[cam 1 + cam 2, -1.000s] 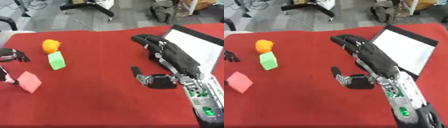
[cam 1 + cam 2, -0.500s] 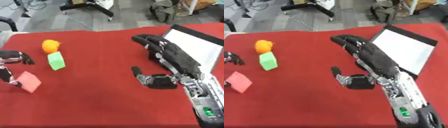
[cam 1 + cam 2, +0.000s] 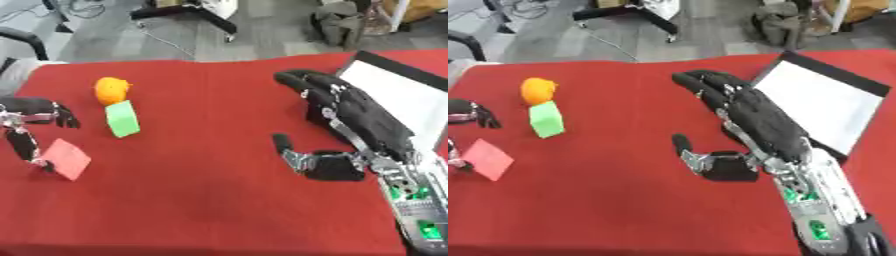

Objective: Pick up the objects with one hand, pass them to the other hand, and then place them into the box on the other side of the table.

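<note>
An orange ball [image 3: 112,90], a green block [image 3: 122,119] and a pink block [image 3: 66,159] lie on the left part of the red table [image 3: 192,200]. My left hand [image 3: 33,111] comes in at the left edge, open. Its fingers stretch above the pink block, and its thumb [image 3: 23,146] points down at that block's left edge. My right hand [image 3: 754,117] lies open over the right half of the table with the thumb spread and nothing in it. The white box [image 3: 820,102] with a black rim sits just right of it.
Behind the table's far edge is grey floor with a chair base [image 3: 188,10] and a dark bag [image 3: 337,25]. The table's left edge runs close to my left hand. Red cloth stretches between the blocks and my right hand.
My left hand has edged slightly rightward into view beside the pink block. The right hand and the objects have not moved.
</note>
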You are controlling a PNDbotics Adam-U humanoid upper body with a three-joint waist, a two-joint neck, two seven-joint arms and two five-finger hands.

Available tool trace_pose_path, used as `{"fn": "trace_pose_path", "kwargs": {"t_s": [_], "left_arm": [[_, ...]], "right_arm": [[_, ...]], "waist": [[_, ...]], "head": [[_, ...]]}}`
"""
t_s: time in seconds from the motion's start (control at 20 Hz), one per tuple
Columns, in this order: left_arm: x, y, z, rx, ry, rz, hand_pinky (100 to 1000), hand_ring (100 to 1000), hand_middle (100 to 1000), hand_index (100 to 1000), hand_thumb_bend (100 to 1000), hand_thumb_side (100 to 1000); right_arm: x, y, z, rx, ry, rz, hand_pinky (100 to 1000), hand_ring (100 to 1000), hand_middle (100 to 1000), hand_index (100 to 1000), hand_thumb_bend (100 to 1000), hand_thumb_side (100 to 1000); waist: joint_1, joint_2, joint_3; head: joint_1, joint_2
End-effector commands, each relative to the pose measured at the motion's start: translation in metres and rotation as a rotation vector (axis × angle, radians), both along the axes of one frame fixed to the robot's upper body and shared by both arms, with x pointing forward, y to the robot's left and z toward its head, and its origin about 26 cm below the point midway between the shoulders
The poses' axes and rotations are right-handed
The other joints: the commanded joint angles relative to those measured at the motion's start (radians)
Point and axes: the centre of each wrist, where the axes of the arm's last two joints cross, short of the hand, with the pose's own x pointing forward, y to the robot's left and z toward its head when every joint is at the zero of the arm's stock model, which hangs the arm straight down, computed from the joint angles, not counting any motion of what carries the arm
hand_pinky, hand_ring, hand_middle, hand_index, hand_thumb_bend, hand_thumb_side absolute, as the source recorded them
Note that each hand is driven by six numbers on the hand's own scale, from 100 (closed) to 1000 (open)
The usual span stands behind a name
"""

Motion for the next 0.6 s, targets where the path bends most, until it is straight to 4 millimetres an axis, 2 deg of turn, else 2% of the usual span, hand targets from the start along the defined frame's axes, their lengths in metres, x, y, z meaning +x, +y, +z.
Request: {"fn": "trace_pose_path", "kwargs": {"t_s": [0.05, 0.6], "left_arm": [[-0.002, 0.011, 0.017, 0.096, 0.170, -0.159, 762, 731, 732, 858, 717, 225], [-0.005, 0.016, 0.028, 0.062, 0.191, -0.146, 765, 733, 735, 861, 733, 244]], "right_arm": [[-0.001, 0.000, 0.008, 0.004, -0.025, 0.008, 872, 910, 873, 1000, 130, 514], [-0.001, 0.000, 0.009, -0.003, -0.026, 0.008, 873, 910, 873, 1000, 129, 514]], "waist": [[-0.002, -0.006, -0.002], [-0.001, -0.007, -0.003]], "head": [[0.002, -0.003], [0.001, -0.003]]}}
